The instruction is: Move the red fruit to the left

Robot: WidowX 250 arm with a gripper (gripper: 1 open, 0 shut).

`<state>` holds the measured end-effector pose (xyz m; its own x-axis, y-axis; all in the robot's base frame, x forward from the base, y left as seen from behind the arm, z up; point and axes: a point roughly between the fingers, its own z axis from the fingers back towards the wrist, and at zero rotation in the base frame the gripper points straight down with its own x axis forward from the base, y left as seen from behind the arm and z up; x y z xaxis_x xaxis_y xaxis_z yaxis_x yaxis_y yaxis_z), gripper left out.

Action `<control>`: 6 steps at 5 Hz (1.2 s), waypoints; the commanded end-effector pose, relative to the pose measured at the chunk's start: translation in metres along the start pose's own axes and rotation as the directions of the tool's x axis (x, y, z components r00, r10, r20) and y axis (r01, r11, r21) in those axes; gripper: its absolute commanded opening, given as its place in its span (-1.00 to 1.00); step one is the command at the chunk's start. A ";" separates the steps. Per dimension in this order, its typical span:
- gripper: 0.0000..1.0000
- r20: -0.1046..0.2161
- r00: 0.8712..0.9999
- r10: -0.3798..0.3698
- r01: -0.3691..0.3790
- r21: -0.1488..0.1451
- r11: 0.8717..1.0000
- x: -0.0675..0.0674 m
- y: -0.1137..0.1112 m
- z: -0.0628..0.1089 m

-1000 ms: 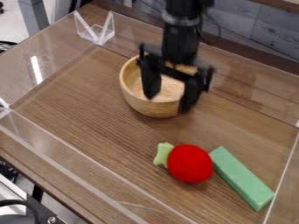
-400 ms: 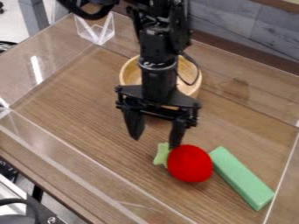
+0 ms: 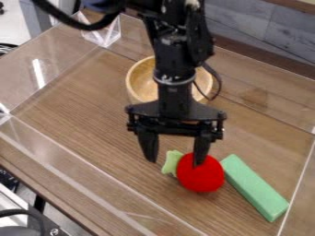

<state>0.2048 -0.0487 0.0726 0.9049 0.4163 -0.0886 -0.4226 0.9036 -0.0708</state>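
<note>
"Start with the containers. Where's the wooden bowl [image 3: 139, 83]?"

"Toward 12 o'clock from the middle of the view, behind the black robot arm [image 3: 171, 57]. Its pale rim curves out on both sides of the arm."

"And what's in it?"

"I can't tell fully, because the arm hides much of the inside. The parts I can see are bare wood."

"Any other container?"

"There's a clear, see-through one [image 3: 101, 29] at 11 o'clock, near the far part of the wooden table [image 3: 74, 115]. It's too small and glassy for me to make out what it holds."

"Now the red fruit [image 3: 201, 174]?"

"On the table at 5 o'clock, outside the bowl. It's round and bright red, with a light-green leafy piece [image 3: 172, 162] sticking out at its 10 o'clock side. It's much smaller than the bowl."

"What's beside it?"

"A flat green block [image 3: 255, 188], lying slantwise between 4 and 5 o'clock, near the fruit but apart from it."

"And the gripper [image 3: 175, 141]?"

"Its dark fingers are spread wide, just on the 12 o'clock side of the fruit. They're pinching nothing; whether one touches the fruit, I can't tell."
</note>
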 end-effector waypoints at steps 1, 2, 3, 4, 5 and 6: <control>1.00 0.038 0.990 0.135 -0.133 -0.062 0.989 -0.005 -0.008 0.002; 1.00 0.040 0.949 0.312 -0.306 -0.111 0.945 -0.002 -0.005 0.000; 1.00 0.019 0.882 0.472 -0.462 -0.169 0.870 0.003 -0.002 -0.003; 1.00 -0.009 0.815 0.579 -0.569 -0.203 0.797 0.008 -0.003 -0.005; 1.00 -0.031 0.772 0.635 -0.626 -0.217 0.749 0.009 -0.006 -0.005; 1.00 -0.047 0.741 0.670 -0.662 -0.223 0.716 0.009 -0.009 -0.005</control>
<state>0.2121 -0.0528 0.0629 0.3809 0.9090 -0.1692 -0.9176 0.3491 -0.1903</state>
